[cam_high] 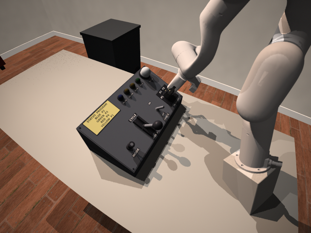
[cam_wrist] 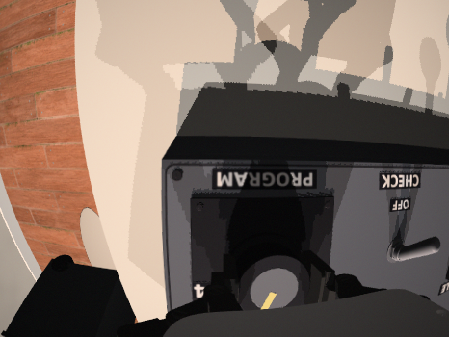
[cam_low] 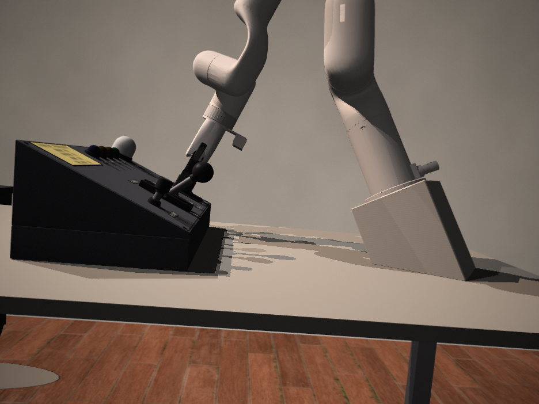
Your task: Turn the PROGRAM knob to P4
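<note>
A dark sloped console sits on the table. Its PROGRAM knob is at the far right corner of the panel, above the PROGRAM label. The knob has a pale round top with a yellow pointer line. My gripper is down on it, with one finger on each side, shut on the knob. In the top view the gripper covers the knob beside the P1, P2, P3 marks. In the exterior view the gripper is partly hidden behind the lever's ball.
A CHECK toggle lies left of the knob. A CYCLE lever with a black ball, a MODE knob, four coloured lamps, a white dome and a yellow legend plate share the panel. A black cabinet stands behind the table.
</note>
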`<state>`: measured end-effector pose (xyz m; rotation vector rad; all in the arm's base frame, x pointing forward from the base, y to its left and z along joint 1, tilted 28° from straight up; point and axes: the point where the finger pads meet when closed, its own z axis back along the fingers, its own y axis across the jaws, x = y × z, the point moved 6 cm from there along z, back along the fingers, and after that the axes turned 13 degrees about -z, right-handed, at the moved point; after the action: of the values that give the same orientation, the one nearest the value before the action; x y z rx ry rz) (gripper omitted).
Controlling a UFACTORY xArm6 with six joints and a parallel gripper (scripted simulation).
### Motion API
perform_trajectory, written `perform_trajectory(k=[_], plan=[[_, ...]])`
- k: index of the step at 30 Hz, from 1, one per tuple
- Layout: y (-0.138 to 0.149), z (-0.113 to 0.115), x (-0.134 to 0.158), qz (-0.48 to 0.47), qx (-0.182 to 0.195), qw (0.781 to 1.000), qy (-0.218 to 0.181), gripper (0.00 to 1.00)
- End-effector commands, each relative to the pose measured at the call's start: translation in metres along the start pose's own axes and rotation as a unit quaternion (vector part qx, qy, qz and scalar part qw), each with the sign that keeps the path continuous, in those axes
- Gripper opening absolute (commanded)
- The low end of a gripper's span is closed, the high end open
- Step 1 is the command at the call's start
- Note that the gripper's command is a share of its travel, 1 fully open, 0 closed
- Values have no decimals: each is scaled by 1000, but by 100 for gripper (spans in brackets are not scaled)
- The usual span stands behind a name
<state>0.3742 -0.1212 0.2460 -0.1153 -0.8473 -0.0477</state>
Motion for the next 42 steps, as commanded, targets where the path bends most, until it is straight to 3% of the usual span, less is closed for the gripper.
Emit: perform_trajectory(k=[1,15,22,32,42], plan=[[0,0,0,0,-3,1000,-5,0],[0,0,0,-45,-2,999,-5,0],[0,0,0,-113,-2,994,-5,0],[0,0,0,-214,-2,977,-6,0],[0,0,0,-331,-1,944,-6,0]])
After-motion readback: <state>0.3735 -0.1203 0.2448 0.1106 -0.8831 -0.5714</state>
